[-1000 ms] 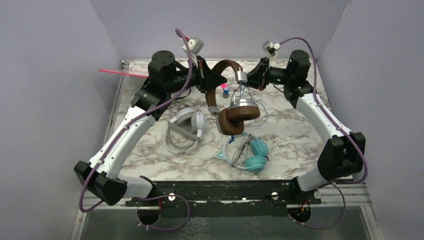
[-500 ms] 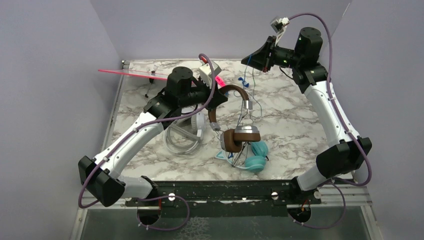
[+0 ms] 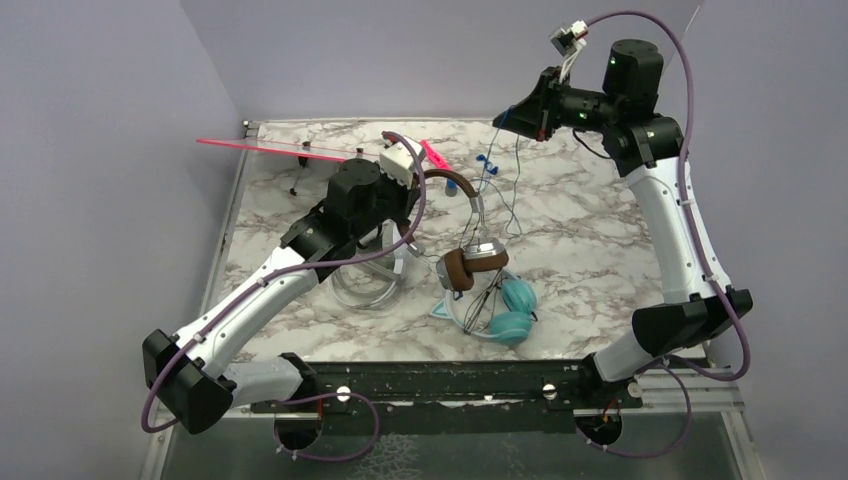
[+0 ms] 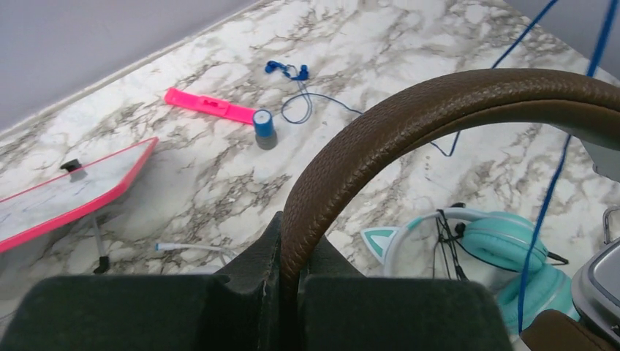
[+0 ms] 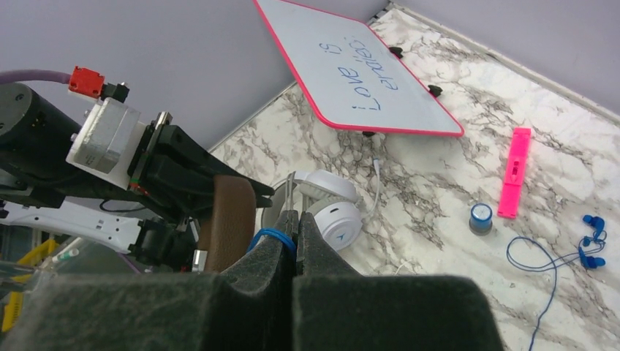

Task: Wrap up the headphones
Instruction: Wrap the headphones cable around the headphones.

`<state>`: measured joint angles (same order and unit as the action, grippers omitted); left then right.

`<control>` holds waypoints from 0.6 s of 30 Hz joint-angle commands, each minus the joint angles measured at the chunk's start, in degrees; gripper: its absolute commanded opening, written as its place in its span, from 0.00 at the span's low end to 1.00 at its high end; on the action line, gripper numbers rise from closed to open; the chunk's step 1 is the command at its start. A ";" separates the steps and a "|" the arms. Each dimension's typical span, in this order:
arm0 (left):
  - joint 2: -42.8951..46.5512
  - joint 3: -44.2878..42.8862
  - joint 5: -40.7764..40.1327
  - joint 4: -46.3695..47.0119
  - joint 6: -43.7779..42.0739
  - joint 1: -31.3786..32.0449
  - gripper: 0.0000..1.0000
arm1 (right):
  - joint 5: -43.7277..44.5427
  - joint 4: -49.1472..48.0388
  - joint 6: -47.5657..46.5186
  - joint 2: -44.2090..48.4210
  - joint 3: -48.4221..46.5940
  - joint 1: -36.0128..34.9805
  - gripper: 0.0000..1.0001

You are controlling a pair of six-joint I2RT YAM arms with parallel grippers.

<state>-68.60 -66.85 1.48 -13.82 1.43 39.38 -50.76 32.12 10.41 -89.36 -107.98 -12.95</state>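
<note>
The brown headphones (image 3: 475,255) are hanging at centre frame. They have a curved, grained leather headband (image 4: 439,102) and padded oval cups (image 3: 457,272). The left gripper (image 4: 290,241) is clamping fully closed on the headband's left end. The arch is running rightward and the cups are pointing toward the lower edge, so the long axis is near vertical in the top view.

The right gripper (image 5: 292,219), at upper right, is pinching a thin blue cord (image 3: 515,165) with its jaws closed.

Against the earlier frame, the set is sitting lower, nearer the teal cat-ear headphones (image 3: 508,310). The right gripper is standing higher.

The white-grey headphones (image 5: 335,223) are lying partly under the left arm.
</note>
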 commanded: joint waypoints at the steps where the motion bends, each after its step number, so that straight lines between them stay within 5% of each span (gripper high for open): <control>1: 3.41 2.91 -7.87 8.27 0.27 0.59 0.00 | 2.21 7.07 -0.18 -0.62 -5.36 0.21 0.01; 10: 5.42 8.53 -8.73 14.16 0.67 1.69 0.00 | 3.40 8.52 2.10 -2.94 -11.24 0.21 0.01; 18: 7.41 15.58 -20.38 21.42 3.81 3.82 0.00 | 3.58 10.44 3.25 -3.79 -15.42 0.12 0.01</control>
<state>-64.12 -54.85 -11.70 0.25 2.09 42.52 -48.60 41.01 12.49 -93.38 -120.88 -12.95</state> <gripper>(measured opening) 0.046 0.014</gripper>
